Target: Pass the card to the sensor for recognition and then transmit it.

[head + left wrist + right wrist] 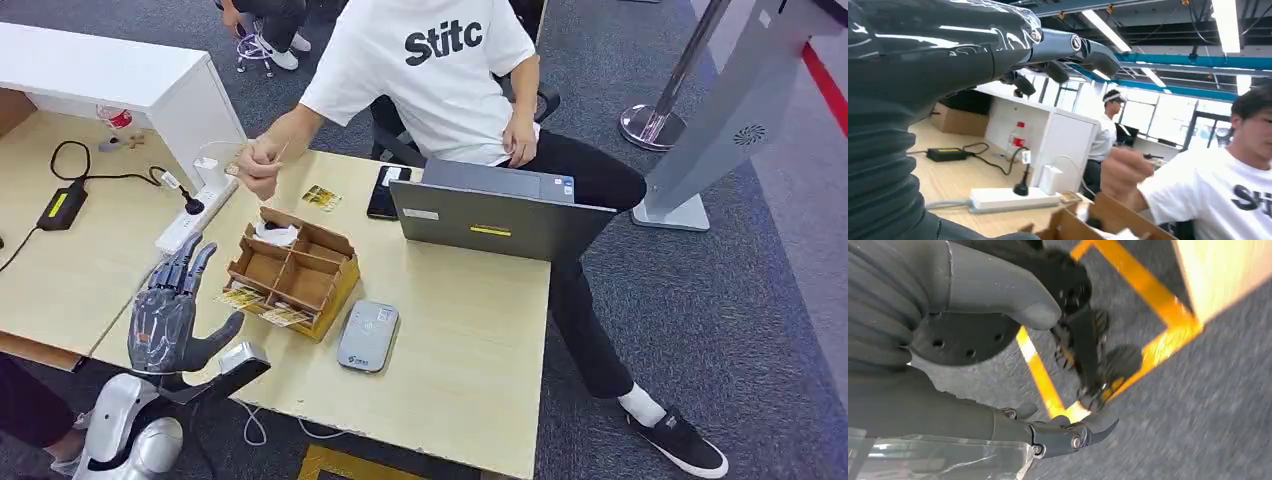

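A person in a white T-shirt sits across the table and pinches a small card [234,169] in a raised hand [262,165]; that hand [1125,170] is blurred in the left wrist view. My left hand [170,308] hovers open and empty, fingers spread, left of a cardboard organiser [292,272] and short of the card. Its fingers [1063,50] reach toward the person. The grey card sensor [367,336] lies flat just right of the organiser. My right hand [973,335] hangs over grey floor, fingers apart, holding nothing.
More cards [321,197] and a black phone [385,192] lie near the person, beside an open laptop [495,215]. A white power strip [190,225] and black charger [60,207] sit to the left. A white cabinet [130,75] stands behind them.
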You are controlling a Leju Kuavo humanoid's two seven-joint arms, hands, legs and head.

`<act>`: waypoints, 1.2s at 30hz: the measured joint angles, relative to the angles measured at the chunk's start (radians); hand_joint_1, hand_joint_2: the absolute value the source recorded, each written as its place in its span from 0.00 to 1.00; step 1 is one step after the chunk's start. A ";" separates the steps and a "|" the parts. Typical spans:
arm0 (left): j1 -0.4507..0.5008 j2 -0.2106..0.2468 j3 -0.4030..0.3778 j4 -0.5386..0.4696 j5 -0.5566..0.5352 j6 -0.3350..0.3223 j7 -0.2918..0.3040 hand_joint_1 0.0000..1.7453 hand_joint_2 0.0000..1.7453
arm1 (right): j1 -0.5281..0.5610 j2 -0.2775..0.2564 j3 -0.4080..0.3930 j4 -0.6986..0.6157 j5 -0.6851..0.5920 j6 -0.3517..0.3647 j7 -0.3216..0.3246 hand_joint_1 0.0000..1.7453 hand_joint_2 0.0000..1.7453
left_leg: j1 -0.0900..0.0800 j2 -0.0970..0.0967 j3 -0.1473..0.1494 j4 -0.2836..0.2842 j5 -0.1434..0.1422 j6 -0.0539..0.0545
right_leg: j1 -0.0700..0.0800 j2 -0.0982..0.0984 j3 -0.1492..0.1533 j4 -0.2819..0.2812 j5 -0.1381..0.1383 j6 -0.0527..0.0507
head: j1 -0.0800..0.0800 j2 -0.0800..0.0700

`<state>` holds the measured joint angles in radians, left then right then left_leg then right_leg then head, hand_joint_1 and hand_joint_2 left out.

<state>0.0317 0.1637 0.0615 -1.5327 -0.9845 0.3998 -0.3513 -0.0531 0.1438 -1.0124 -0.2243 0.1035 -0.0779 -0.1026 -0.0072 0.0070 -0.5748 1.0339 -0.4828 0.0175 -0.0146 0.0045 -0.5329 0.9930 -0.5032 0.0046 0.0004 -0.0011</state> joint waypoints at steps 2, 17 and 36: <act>0.000 0.000 0.000 0.000 0.000 0.000 0.000 0.00 1.00 | 0.000 0.000 0.000 0.000 0.000 0.000 0.000 0.00 1.00 | 0.000 0.000 0.000 0.000 0.000 0.000 | 0.000 0.000 0.000 0.000 0.000 0.000 | 0.000 0.000; -0.039 -0.070 -0.237 0.002 -0.246 -0.009 0.119 0.00 1.00 | -0.008 0.003 -0.007 0.007 0.012 0.144 -0.104 0.00 1.00 | 0.000 0.000 0.000 0.000 0.001 0.000 | 0.000 0.000 0.001 0.000 0.001 0.000 | 0.000 0.000; -0.046 0.047 -0.237 0.132 -0.324 -0.034 0.208 0.00 1.00 | -0.007 -0.004 -0.036 0.008 -0.012 0.097 -0.053 0.00 1.00 | 0.000 0.000 -0.001 0.000 0.001 0.000 | 0.000 0.000 0.001 0.001 0.000 0.000 | 0.000 0.000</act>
<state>-0.0140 0.2106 -0.1755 -1.4004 -1.3085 0.3655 -0.1431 -0.0604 0.1400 -1.0479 -0.2163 0.0911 0.0191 -0.1557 -0.0070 0.0074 -0.5754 1.0338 -0.4821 0.0173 -0.0144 0.0047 -0.5318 0.9935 -0.5027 0.0043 0.0004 -0.0011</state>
